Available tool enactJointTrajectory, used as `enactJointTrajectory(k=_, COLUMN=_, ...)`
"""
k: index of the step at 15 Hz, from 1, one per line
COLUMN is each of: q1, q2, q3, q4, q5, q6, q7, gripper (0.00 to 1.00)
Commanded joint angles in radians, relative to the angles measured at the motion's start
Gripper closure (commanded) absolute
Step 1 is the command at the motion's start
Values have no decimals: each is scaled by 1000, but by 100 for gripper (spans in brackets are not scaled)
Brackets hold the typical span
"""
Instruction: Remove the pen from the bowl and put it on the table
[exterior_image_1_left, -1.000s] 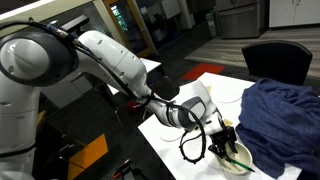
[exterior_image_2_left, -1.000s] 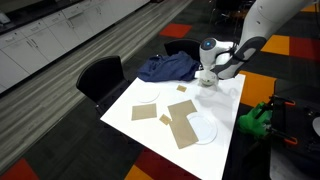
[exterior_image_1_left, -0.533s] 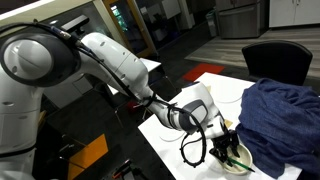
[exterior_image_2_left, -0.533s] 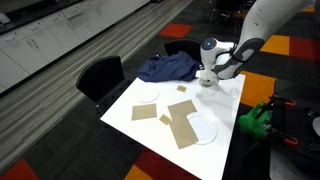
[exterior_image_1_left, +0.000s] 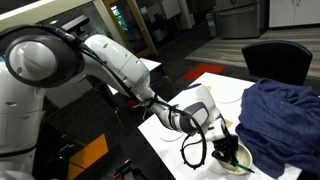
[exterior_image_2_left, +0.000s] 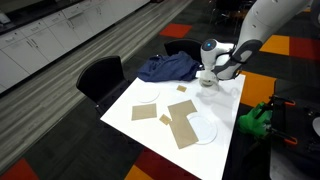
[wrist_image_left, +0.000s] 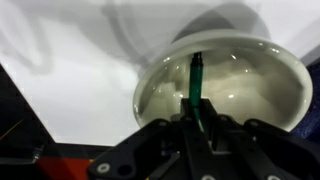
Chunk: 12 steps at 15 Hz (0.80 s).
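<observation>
The white bowl (wrist_image_left: 150, 85) fills the wrist view, and it sits near the table corner in both exterior views (exterior_image_1_left: 238, 161) (exterior_image_2_left: 207, 82). The thin green pen (wrist_image_left: 196, 78) lies slanted in the bowl, with one end between the jaws and the other out over the rim. My gripper (wrist_image_left: 197, 116) is shut on the pen and reaches down into the bowl (exterior_image_1_left: 227, 148) (exterior_image_2_left: 207, 74). The white table (exterior_image_2_left: 226, 104) carries the bowl. In exterior view 1 the pen is plain to see.
A dark blue cloth (exterior_image_1_left: 285, 115) (exterior_image_2_left: 165, 68) lies next to the bowl. Two flat white plates (exterior_image_2_left: 147, 98) (exterior_image_2_left: 203, 130) and tan squares (exterior_image_2_left: 183, 122) lie on the table. Black chairs (exterior_image_2_left: 100, 75) (exterior_image_1_left: 275, 60) stand at its edges. A green object (exterior_image_2_left: 255, 120) sits beyond the table.
The gripper has sunk slightly at the bowl. Nothing else has visibly moved.
</observation>
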Motion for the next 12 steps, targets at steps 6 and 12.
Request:
enactJointTrajectory(k=6, q1=93, q2=-68, q3=-88, q4=-76, q5=-15, q6=58, q7=9, gripper=97)
enactJointTrajectory(k=12, q1=252, q2=-207, q3=-222, q4=-187, q5=-87, q6=61, q7=-16, gripper=97)
